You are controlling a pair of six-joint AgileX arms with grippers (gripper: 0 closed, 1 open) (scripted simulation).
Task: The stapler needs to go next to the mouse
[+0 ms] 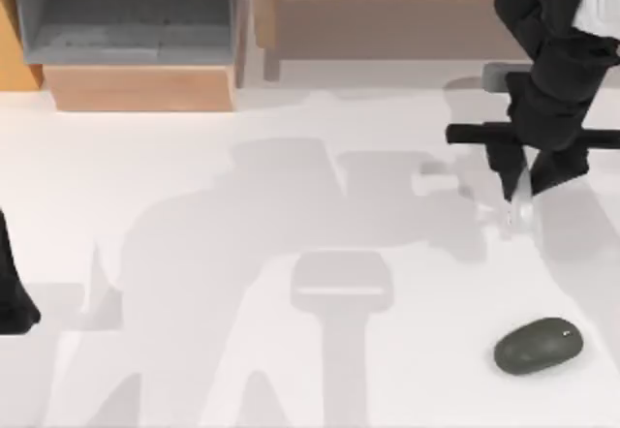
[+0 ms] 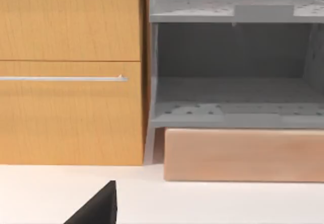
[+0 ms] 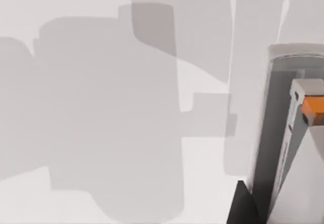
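Matte dark-grey oval mouse [image 1: 539,345] lies well apart from the right gripper [image 1: 516,196], fingers clenched on the pale boxy stapler [image 3: 286,148].

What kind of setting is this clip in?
Probably a simulated office desk: a white table bearing a mouse, a wooden drawer cabinet and grey shelves at the back, and a stapler at the right gripper.

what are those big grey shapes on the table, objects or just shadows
Top view: just shadows of the arms on the white table; the real things are the dark mouse and the right gripper with the pale stapler. Right wrist view: the same flat grey shadows beside the stapler.
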